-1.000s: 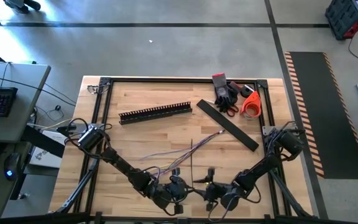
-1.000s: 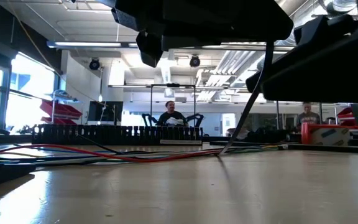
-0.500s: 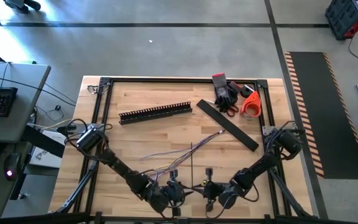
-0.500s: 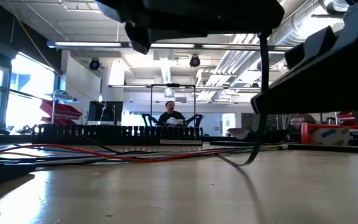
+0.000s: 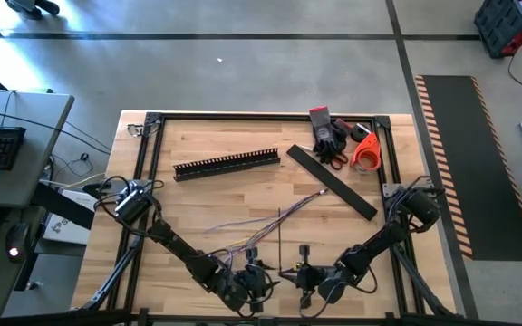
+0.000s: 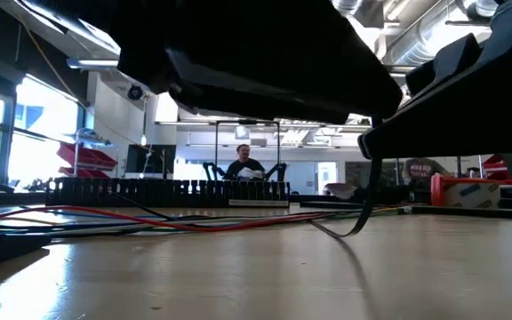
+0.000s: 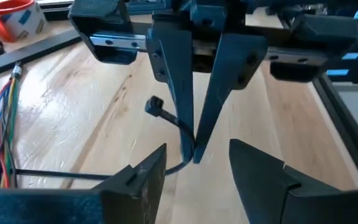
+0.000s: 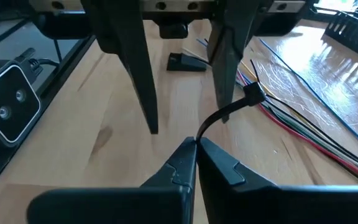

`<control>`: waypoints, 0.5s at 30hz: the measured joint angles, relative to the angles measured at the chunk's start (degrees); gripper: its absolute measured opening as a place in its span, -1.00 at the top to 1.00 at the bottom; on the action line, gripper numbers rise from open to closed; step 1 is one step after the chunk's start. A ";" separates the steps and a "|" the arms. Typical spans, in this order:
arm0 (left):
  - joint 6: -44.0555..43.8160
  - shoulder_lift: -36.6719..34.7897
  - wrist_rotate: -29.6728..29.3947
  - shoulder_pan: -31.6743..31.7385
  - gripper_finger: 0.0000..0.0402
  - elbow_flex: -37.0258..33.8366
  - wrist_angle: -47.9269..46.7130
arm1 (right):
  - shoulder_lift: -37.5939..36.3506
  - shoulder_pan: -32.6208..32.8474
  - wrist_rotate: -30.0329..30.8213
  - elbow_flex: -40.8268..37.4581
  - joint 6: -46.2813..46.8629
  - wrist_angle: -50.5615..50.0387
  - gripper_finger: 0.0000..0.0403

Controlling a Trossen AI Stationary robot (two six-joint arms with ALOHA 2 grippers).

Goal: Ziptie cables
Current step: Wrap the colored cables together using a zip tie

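Right gripper point(image 8: 196, 144) at about 5 o'clock on the table point(image 5: 216, 195) has its fingers pressed together on a black zip tie point(image 8: 229, 109). Left gripper point(image 7: 194, 163), just beside at 6 o'clock, faces it with fingers spread. Cables point(image 5: 270, 217) lie splayed near the table centre, running toward 1 o'clock.

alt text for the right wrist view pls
The right gripper has its fingers shut on a black zip tie that curls up from the fingertips. Facing it, the left gripper hangs open above the wooden table, with the cables lying alongside.
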 joint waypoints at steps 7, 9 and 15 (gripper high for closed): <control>-0.86 0.88 0.36 1.15 0.46 -0.01 2.56 | 0.00 0.02 0.25 0.00 -0.09 -0.03 1.00; -0.84 0.86 0.31 1.32 0.53 0.01 3.04 | 0.00 0.02 0.24 0.00 -0.09 0.02 1.00; -0.80 0.86 -0.24 1.23 0.74 0.01 3.01 | 0.02 0.02 0.26 0.00 -0.11 -0.05 1.00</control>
